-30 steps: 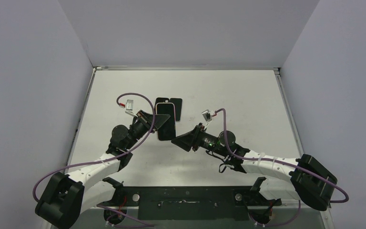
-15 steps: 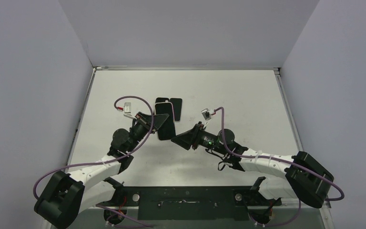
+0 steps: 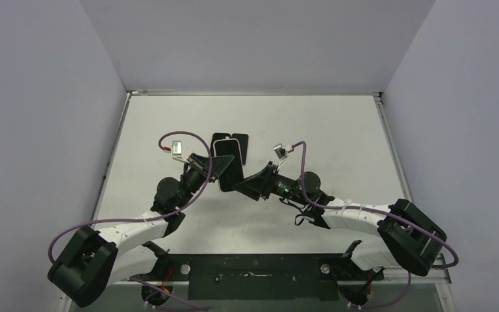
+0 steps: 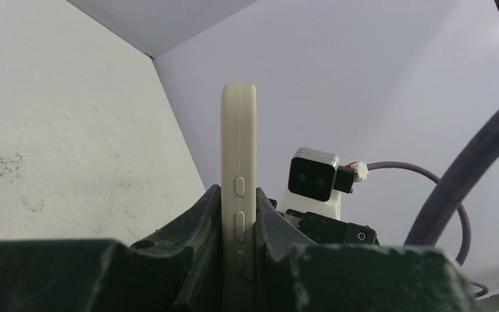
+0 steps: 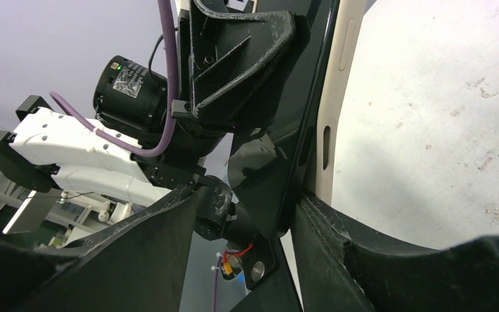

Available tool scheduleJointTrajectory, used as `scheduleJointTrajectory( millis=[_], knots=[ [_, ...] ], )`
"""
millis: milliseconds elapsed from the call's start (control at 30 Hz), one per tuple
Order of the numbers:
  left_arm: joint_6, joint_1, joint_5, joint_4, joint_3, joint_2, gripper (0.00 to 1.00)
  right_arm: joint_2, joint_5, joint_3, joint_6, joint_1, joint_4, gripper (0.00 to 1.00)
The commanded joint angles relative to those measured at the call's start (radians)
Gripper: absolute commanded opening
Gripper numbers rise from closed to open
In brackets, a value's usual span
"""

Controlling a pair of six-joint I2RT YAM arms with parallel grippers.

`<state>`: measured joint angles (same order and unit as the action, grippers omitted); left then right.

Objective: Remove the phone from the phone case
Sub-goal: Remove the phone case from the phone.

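The top camera looks down from above and behind me over the whole table (image 3: 338, 130). Both wrist cameras sit close behind my fingers (image 4: 188, 260), facing each other across the phone case (image 4: 238, 162).

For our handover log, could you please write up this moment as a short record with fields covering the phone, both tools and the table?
phone: black-screened phone partly out of cream rubbery case
left tool: shut on the case, fingers pinching its front and back
right tool: open, fingers straddling the phone's end
also on white table: dark flat rectangular item, lying beyond the held phone
task state: phone not yet fully out of its case
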<state>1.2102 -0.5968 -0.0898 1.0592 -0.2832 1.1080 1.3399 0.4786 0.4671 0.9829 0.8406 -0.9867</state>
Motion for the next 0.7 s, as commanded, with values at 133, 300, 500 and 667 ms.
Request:
scheduleJointTrajectory(
  millis=[133,300,500,667],
  knots=[
    [0.082,-0.085,-0.19,0.117,-0.03,-0.033,0.0,0.023,-0.003,0.064,0.02,-0.022,-0.183,0.51],
    [0.039,-0.098,-0.199,0.121,-0.025,-0.017,0.0,0.027,0.016,0.087,0.033,-0.027,-0.207,0.5],
    [-0.002,-0.144,-0.241,0.176,-0.02,0.022,0.0,0.042,0.033,0.118,0.05,-0.056,-0.245,0.48],
    [-0.069,-0.187,-0.27,0.141,-0.03,0.01,0.0,0.052,0.051,0.131,0.064,-0.087,-0.27,0.4]
  ],
)
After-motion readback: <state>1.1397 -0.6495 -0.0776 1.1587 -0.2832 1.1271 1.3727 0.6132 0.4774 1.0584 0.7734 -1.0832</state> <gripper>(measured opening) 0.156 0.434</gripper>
